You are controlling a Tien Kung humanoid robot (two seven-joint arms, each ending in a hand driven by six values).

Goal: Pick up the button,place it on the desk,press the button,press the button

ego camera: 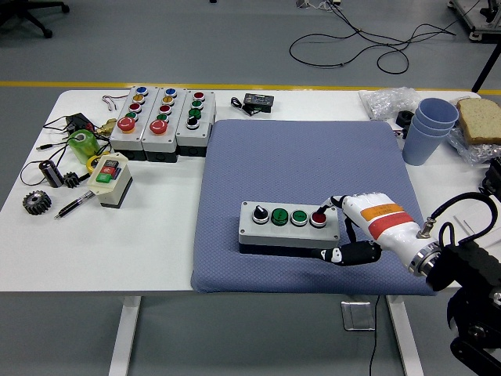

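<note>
Button box [289, 225] on the mat [305, 164], right hand [368, 223] at its right end, cups [433, 125] far right

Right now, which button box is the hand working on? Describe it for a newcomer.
On the blue pad, near its front edge, lies one grey button box. The right hand is at its red-button end. Unlike the boxes at the table's back left, it lies alone.

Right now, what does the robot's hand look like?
Only the right hand shows. Its back is a white shell with an orange label and a red band; the thumb is black with a white tip. A silver wrist ring joins a black arm, with a black cable looping above.
</note>
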